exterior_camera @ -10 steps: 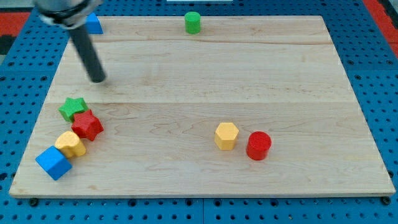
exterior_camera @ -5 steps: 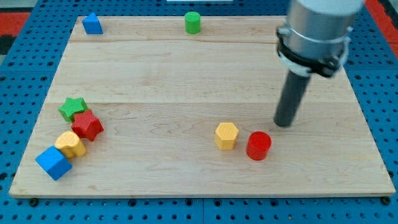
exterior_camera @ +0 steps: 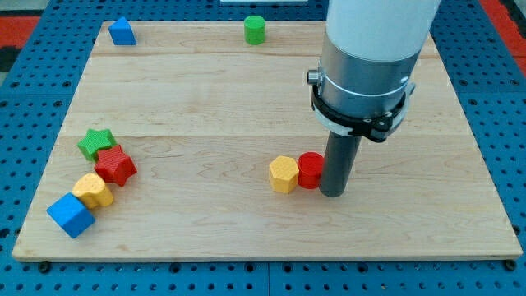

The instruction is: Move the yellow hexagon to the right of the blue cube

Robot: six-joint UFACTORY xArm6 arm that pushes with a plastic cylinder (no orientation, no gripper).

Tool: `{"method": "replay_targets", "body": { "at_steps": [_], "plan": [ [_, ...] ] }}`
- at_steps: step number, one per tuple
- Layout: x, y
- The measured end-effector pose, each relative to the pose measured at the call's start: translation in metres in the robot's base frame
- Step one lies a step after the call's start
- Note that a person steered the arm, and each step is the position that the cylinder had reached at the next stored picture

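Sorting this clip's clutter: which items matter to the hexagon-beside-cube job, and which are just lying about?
Job:
yellow hexagon
blue cube
my tip, against the red cylinder

Lying about:
red cylinder
green star
red star
yellow block
blue block
green cylinder

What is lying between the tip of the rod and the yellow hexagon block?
In the camera view, the red cylinder block lies between my tip and the yellow hexagon block, touching both.

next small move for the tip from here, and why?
Probably keep sliding my tip toward the view's left. It sits against the right side of the red cylinder, which touches the yellow hexagon, so the push carries through. The blue cube lies far off at the view's lower left, so the hexagon has about a third of the board to cross.
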State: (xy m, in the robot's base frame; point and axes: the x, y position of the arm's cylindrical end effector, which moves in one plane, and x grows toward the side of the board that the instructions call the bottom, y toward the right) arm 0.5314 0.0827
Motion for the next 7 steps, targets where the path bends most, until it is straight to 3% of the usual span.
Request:
{"method": "replay_targets", "body": {
  "at_steps": [2, 7],
  "plan": [
    [-0.024, 0.006],
    [-0.005, -0.115]
  ]
}}
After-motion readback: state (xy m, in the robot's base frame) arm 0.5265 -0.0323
